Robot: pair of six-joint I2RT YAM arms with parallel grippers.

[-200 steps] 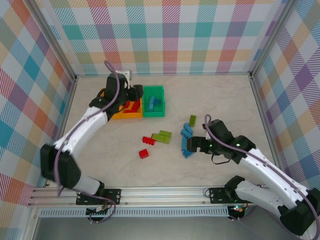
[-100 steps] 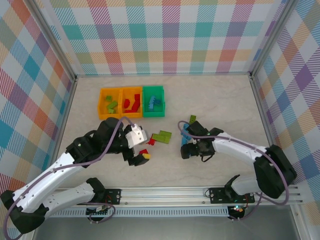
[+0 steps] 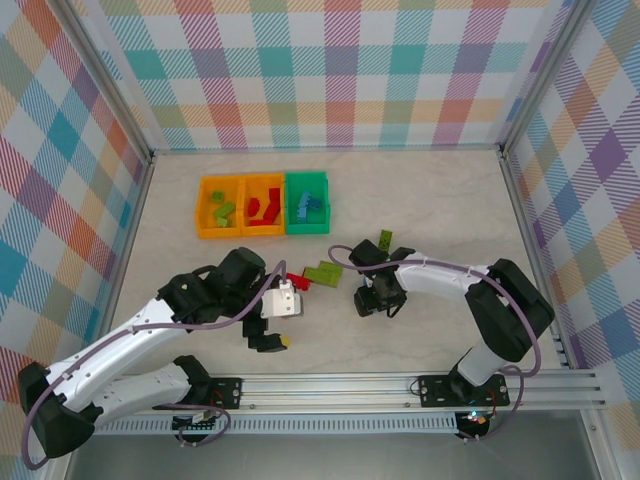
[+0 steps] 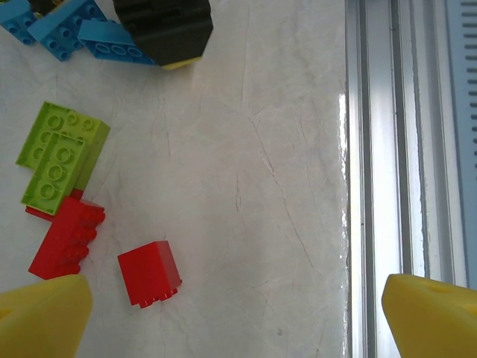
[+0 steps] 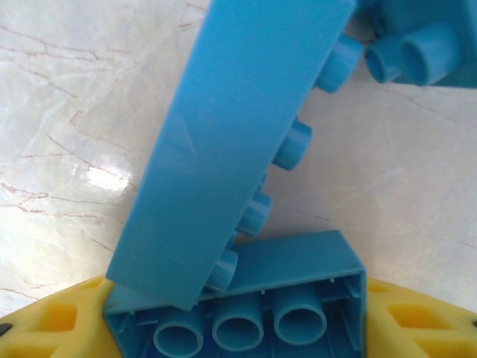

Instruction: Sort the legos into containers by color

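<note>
As the right hand [image 5: 237, 322] pinches one brick [image 5: 302, 277], a longer brick [image 5: 238, 127] overlaps.

Pale marble-look table [image 3: 440, 200] boxed on three sides by pastel plaid walls [image 3: 330, 70], aluminium corner posts [image 3: 105, 78], extrusion rail [image 3: 340, 385] along near edge, even light.

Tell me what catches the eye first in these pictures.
A light blue brick clamped in the right gripper, close up. At the table's far side, the green bin and two orange bins hold sorted bricks, while the left gripper hangs wide open over a red brick.
</note>
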